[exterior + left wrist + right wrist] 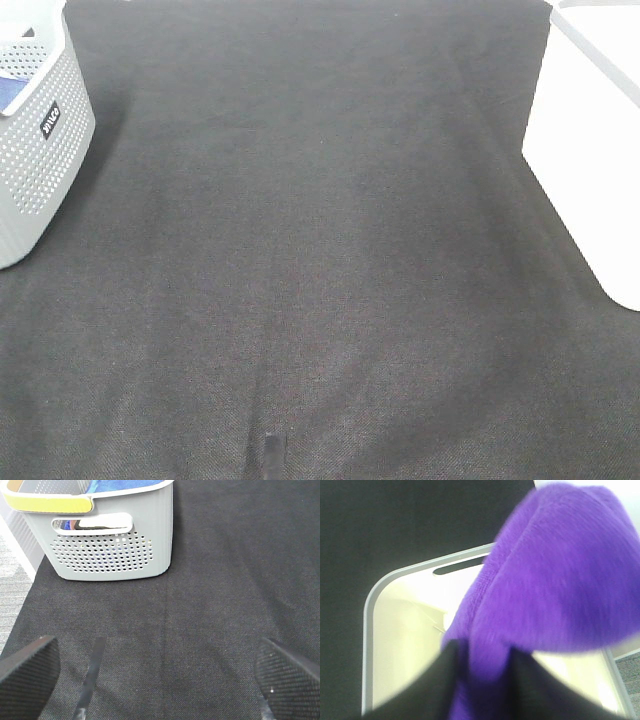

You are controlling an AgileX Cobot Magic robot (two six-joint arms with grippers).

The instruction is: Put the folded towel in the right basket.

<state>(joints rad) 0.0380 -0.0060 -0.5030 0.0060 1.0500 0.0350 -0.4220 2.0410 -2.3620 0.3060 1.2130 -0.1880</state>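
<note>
A purple towel [555, 575] hangs over the open white basket [385, 587], pinched between the black jaws of the right gripper [482, 677], in the right wrist view. The towel's blurred bulk hides much of the basket's interior, and whether it touches the basket cannot be told. At the other side of the black-clothed desk [320, 250], the left gripper [157, 677] hovers well above the cloth with its jaws spread wide. Just ahead of it stands a grey perforated basket [115, 555] with a blue cloth [125, 485] showing over its rim.
</note>
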